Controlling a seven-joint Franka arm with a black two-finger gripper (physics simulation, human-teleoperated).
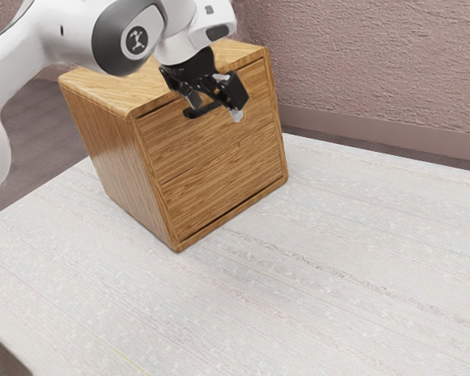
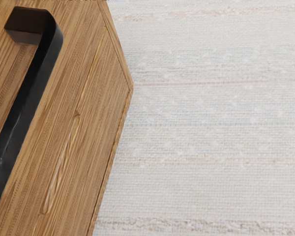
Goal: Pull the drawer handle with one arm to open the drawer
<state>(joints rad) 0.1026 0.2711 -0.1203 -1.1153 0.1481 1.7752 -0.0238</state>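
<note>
White table, wooden cabinet far left; drawer shut, its black handle runs left-right, just left of our gripper, fingers spread, pinching nothing

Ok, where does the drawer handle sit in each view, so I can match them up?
Exterior view: the handle is the black bar high on the wooden front, at the pincer.
Wrist view: the handle runs along the wooden front, set back from its edge beside the table.
Shared landmark: the wooden front's grain.
</note>
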